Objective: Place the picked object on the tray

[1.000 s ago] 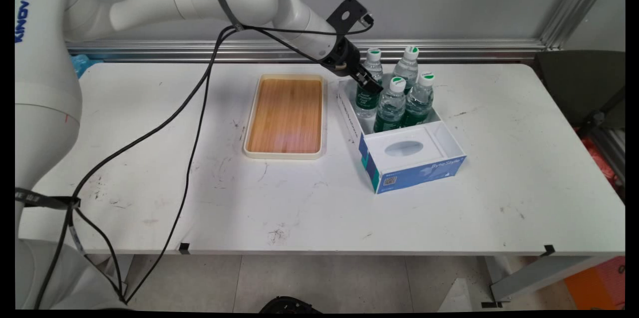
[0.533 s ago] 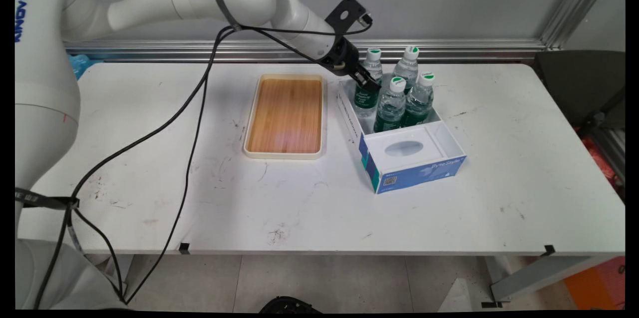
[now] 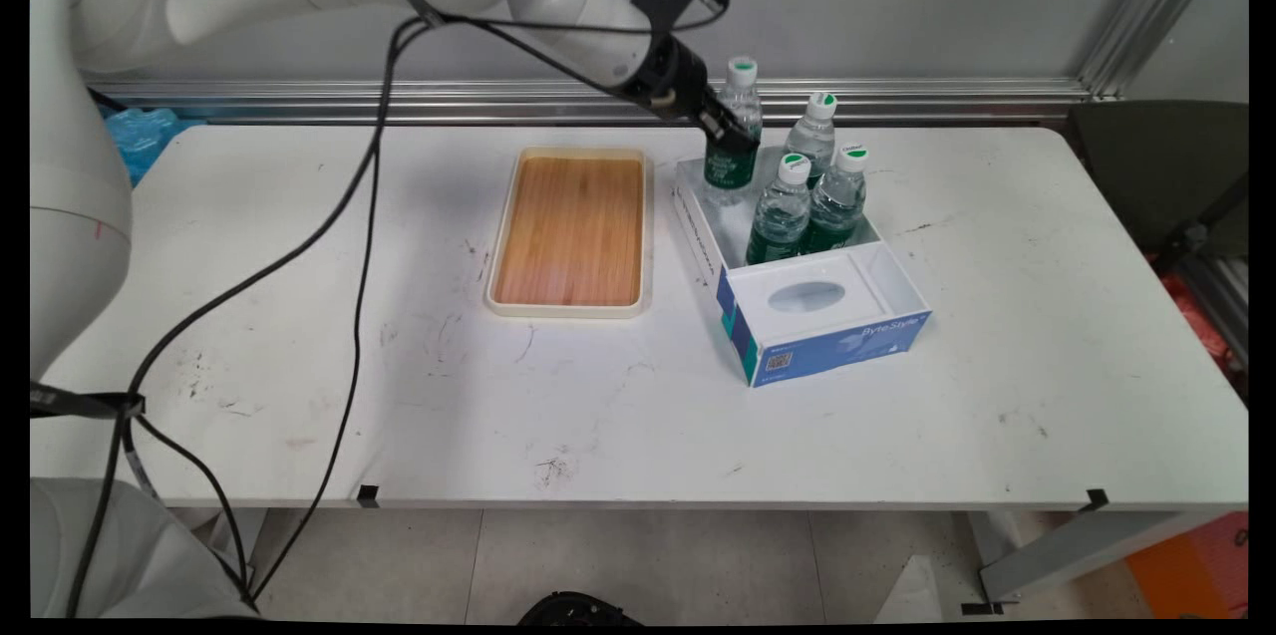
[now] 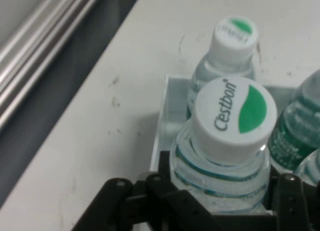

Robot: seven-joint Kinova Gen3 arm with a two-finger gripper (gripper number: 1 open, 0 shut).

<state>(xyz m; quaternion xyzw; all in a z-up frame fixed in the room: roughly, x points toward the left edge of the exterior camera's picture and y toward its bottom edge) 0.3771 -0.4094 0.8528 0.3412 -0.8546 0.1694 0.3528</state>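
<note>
One white tabletop [image 3: 997, 396] carries a wooden tray [image 3: 570, 231] and a blue-and-white box [image 3: 827, 336] with three bottles [image 3: 807, 206]. Gripper [image 3: 726, 129] jaws pinch a fourth bottle [image 4: 227, 141], raised above the box's far corner.

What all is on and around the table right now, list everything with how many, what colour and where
held bottle: 1, clear with green label and white-and-green cap, raised above the box's far left corner, in the gripper
other bottles: 3, same kind, upright in the far half of the box
box: 1, white inside, blue front, right of centre on the table
tray: 1, wood-coloured with cream rim, left of the box, nothing in it
table: 1, white, scuffed
blue plastic: 1, beyond the table's far left corner
cables: black, hanging from the arm
gripper: 1, black, shut on the held bottle's upper body
</note>
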